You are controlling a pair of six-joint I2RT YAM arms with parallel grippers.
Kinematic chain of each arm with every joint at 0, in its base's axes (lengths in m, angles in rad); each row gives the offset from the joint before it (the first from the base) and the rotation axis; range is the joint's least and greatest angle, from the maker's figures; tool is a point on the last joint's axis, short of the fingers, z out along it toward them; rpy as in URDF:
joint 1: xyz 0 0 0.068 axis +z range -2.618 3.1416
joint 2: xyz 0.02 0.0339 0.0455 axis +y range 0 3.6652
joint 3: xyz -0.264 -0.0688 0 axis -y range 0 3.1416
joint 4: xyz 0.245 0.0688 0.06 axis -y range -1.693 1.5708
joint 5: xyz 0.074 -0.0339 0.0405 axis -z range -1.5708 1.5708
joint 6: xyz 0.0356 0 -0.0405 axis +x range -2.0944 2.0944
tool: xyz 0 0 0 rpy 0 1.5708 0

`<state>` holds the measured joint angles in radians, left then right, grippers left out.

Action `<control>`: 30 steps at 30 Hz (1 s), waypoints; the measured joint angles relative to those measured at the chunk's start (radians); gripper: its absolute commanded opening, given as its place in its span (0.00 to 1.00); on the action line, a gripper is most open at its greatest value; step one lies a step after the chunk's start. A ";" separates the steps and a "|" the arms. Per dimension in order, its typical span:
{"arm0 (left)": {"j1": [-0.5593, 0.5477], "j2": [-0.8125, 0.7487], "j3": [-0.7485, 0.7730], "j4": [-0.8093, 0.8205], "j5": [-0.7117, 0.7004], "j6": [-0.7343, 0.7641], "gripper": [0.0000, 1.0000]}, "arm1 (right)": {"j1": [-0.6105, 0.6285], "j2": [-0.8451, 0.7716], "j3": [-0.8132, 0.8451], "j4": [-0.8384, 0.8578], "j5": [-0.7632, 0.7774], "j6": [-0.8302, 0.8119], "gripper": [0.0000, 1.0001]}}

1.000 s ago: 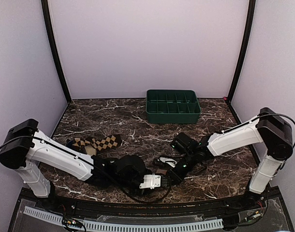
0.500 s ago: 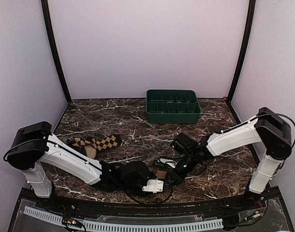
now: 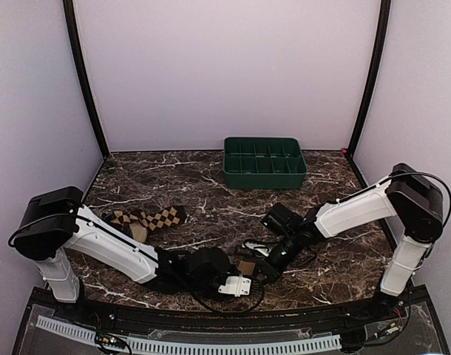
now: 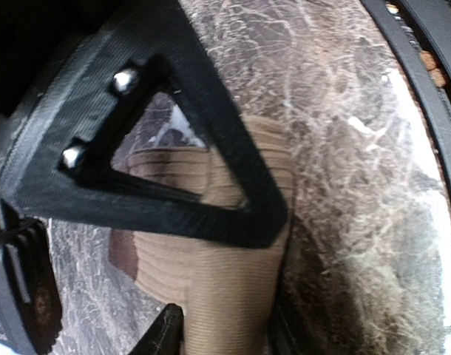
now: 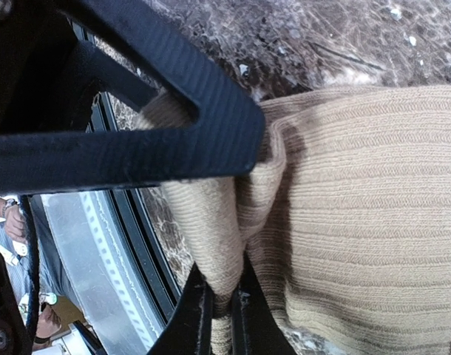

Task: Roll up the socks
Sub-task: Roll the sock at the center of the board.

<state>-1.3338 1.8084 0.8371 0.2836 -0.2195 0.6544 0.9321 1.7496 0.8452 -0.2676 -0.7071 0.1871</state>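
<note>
**Both arms at the tan sock, about to begin the roll.** The plain tan-brown ribbed fabric sock point(image 5: 358, 185) lies at 6 o'clock on the dark marbled stone worktop point(image 3: 211, 185), near its front edge. The right pincer point(image 5: 219, 299) is closed tight on a raised fold of the sock's edge, probably to lift a lip for the 1st turn. The left pincer point(image 4: 222, 270) stands partly open with 1 black triangular finger across the sock, likely to pin it; whether it grips cannot be told. The diamond-checked brown, black and cream socks point(image 3: 148, 218) wait at 8 o'clock. A dark green plastic compartment tray point(image 3: 264, 180) sits at 12 o'clock.
</note>
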 measured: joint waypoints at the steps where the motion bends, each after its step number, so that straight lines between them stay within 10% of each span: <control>1: 0.000 0.000 0.000 0.004 -0.009 0.002 0.43 | 0.000 0.001 0.000 0.000 -0.001 -0.001 0.00; 20: -0.011 0.017 -0.003 0.029 -0.023 0.034 0.03 | -0.014 0.009 0.008 -0.019 -0.030 -0.007 0.01; 30: -0.010 0.041 0.035 -0.024 -0.010 0.024 0.00 | -0.026 0.007 0.005 -0.018 -0.030 0.003 0.44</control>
<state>-1.3437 1.8492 0.8722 0.2592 -0.2291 0.6785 0.9066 1.7569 0.8497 -0.2859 -0.7368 0.1905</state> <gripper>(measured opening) 0.085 0.284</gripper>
